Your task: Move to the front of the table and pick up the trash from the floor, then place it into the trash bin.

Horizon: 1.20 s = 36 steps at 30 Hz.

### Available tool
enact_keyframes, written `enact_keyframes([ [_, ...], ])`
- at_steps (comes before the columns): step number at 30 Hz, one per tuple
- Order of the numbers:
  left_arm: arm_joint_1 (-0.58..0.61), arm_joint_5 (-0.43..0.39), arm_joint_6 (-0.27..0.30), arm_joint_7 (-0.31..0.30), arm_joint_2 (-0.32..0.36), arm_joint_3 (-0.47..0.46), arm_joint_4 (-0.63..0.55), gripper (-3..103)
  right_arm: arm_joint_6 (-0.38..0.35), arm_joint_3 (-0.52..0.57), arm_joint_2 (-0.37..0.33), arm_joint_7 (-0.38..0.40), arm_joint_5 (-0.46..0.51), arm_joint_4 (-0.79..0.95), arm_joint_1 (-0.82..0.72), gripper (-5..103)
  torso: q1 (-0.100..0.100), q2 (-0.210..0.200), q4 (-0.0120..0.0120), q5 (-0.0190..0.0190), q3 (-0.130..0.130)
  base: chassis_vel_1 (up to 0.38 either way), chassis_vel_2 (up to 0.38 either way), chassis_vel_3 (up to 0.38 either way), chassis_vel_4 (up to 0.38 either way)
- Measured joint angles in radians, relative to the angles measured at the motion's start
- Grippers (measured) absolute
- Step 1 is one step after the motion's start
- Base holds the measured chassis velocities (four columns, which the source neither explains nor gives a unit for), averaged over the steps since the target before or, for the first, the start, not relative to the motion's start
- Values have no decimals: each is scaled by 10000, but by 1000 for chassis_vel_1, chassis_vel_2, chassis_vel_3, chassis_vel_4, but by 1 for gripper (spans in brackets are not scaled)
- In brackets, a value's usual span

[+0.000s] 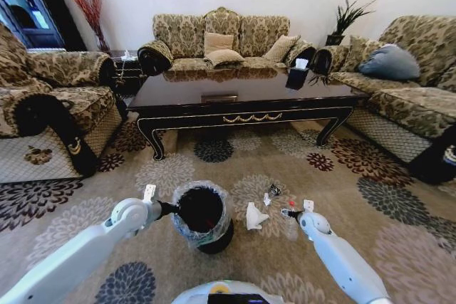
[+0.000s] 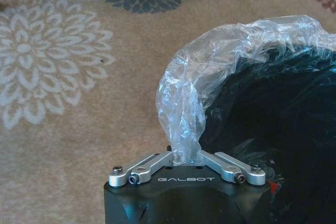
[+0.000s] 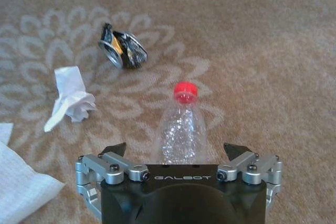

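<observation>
Trash, a red-capped plastic bottle point(image 3: 181, 127), lies lengthwise between the right gripper's point(image 3: 178, 153) spread fingers; left gripper point(image 2: 186, 158) pinches the bin liner point(image 2: 210, 87).

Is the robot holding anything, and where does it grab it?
The left gripper pinches the trash bin by its plastic liner at the rim. The right gripper is open around a bottle, not gripping.
</observation>
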Motion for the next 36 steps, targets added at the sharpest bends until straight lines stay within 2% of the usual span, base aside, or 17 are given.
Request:
enact_keyframes([
  [2,-136,320,1,249,125,182,99,0,-4,-48,94,-12,-13,-211,80,100,0,0,0,0,0,0,0,0,0],
  [6,-283,436,1,420,232,342,155,0,-4,-105,221,-34,-102,-498,201,100,0,0,2,2,0,0,0,0,0],
  [9,-690,436,1,654,444,656,96,0,-5,-195,475,-157,-175,-1168,487,86,0,0,0,3,0,0,0,0,0],
  [11,-746,426,1,685,476,693,86,0,-4,-196,504,-158,-178,-1217,511,86,0,0,0,2,0,0,0,0,0],
  [14,-820,413,0,765,632,789,58,0,4,-199,530,-158,-177,-1222,527,71,-1,0,0,1,0,0,0,0,0],
  [15,-820,413,0,765,632,789,58,0,4,-199,530,-158,-177,-1222,527,71,-1,0,0,1,0,0,0,0,0],
  [16,-792,453,0,765,646,790,73,0,16,-188,535,-155,-173,-1192,521,65,-1,0,0,2,-1,0,0,0,0],
  [19,-669,553,0,761,618,749,134,0,31,-143,529,-133,-143,-1098,480,60,0,0,1,0,0,0,0,0,0],
  [20,-597,615,1,753,563,676,153,0,35,-128,525,-129,-140,-1069,460,48,-1,1,1,0,-1,0,0,0,0],
  [21,-547,652,1,741,515,618,170,0,37,-113,525,-127,-140,-1058,446,48,0,0,1,0,-1,0,0,0,0],
  [22,-414,695,1,652,369,448,212,0,40,-63,530,-121,-126,-1030,410,40,-1,0,1,0,-1,0,0,0,0],
  [25,-285,696,0,587,277,315,228,0,42,-13,525,-103,-100,-979,356,40,0,1,-1,-1,-1,0,0,0,0],
  [26,-249,696,-1,578,270,286,228,0,42,-4,519,-93,-92,-956,341,33,-1,1,-1,-1,-1,0,0,0,0],
  [27,-172,710,-2,561,276,239,212,0,43,12,498,-71,-60,-900,313,33,0,0,-2,1,-1,0,0,0,0],
  [28,-76,729,-1,553,312,196,160,0,42,39,465,-14,16,-791,273,27,-1,0,-1,2,-1,0,0,0,0],
  [36,102,804,-1,554,356,120,5,0,104,568,197,169,162,472,-280,25,-1,1,0,2,-1,0,0,0,0],
])
